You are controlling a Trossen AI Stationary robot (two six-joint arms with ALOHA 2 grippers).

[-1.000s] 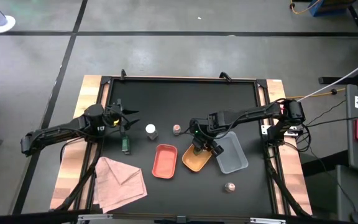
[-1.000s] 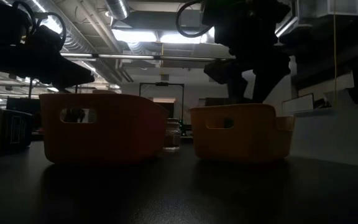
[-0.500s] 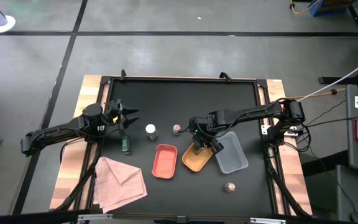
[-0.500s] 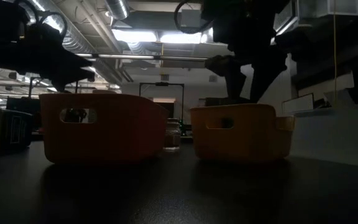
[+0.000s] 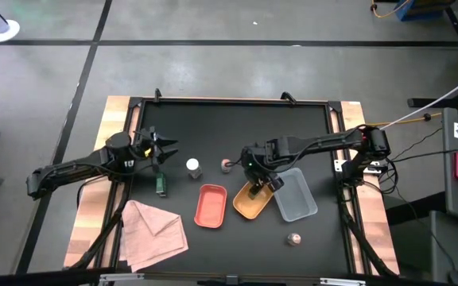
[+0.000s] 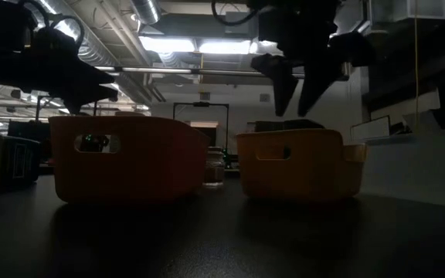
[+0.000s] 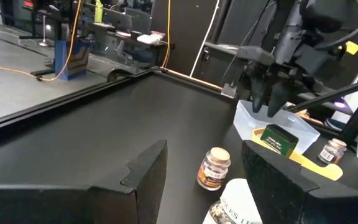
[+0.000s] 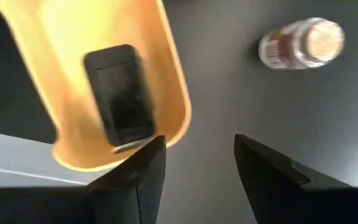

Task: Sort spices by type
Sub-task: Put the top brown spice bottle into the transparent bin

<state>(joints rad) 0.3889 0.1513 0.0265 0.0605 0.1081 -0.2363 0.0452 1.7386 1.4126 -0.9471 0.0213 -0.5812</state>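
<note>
From above, the right gripper hangs over the yellow tray in the middle of the picture, fingers apart and empty. A dark box lies in that tray. The left gripper, also apart, waits at mid-left beside the white-capped jar. In the right wrist picture, a brown jar sits at the upper right. It looks small, light, hard and smooth, so I'd pinch its sides.
</note>
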